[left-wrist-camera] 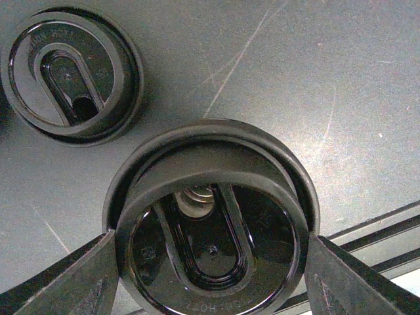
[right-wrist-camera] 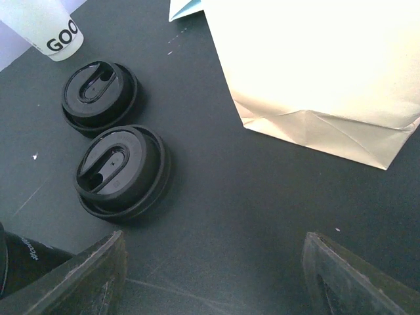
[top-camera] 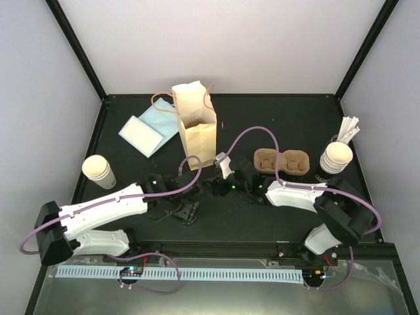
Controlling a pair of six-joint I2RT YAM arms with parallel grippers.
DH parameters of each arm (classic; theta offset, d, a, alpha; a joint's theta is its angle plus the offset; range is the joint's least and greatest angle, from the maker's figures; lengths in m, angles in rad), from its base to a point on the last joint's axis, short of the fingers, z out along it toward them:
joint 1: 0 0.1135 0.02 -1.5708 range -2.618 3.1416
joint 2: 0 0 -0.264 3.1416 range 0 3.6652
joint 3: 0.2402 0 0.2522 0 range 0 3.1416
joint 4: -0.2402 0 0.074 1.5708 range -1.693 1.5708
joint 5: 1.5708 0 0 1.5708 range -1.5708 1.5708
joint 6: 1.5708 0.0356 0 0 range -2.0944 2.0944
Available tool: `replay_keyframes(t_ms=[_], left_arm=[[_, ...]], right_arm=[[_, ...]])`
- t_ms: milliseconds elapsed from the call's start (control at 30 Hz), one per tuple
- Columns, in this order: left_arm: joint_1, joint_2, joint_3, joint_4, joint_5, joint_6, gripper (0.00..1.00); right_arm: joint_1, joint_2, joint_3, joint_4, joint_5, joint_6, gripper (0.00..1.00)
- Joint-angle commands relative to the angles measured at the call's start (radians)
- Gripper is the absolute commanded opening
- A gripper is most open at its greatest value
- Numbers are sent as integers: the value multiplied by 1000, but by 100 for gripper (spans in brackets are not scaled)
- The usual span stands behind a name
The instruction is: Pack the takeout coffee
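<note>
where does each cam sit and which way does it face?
Top: high behind the robot, looks down on table; left arm, right arm show.
Left wrist: looks down at a lid between left fingers.
Right wrist: looks leftward at bag and cup; right fingers show.
Shared: top and right wrist both see bag, cup.

Black table (top-camera: pixel 262 118), paper bag (top-camera: pixel 195 125), napkins (top-camera: pixel 146 131), pulp carrier (top-camera: pixel 282 161), lone cup (top-camera: pixel 98 169), cup stack (top-camera: pixel 336 157), black lids (right-wrist-camera: pixel 123 172)

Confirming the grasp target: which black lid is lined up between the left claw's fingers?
The lid at bottom centre of the left wrist view, framed by the left claw; the other lid lies upper-left, outside the fingers.
</note>
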Motion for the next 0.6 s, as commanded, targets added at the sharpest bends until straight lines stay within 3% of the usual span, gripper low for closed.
replay_keyframes(t_ms=[0,567], left_arm=[[-5,16,-62,29,39,3,72],[-5,-5,-108,56,70,17,72]], right_arm=[[0,4,23,17,-18,-9,76],[52,-57,18,-102,-310,84,72]])
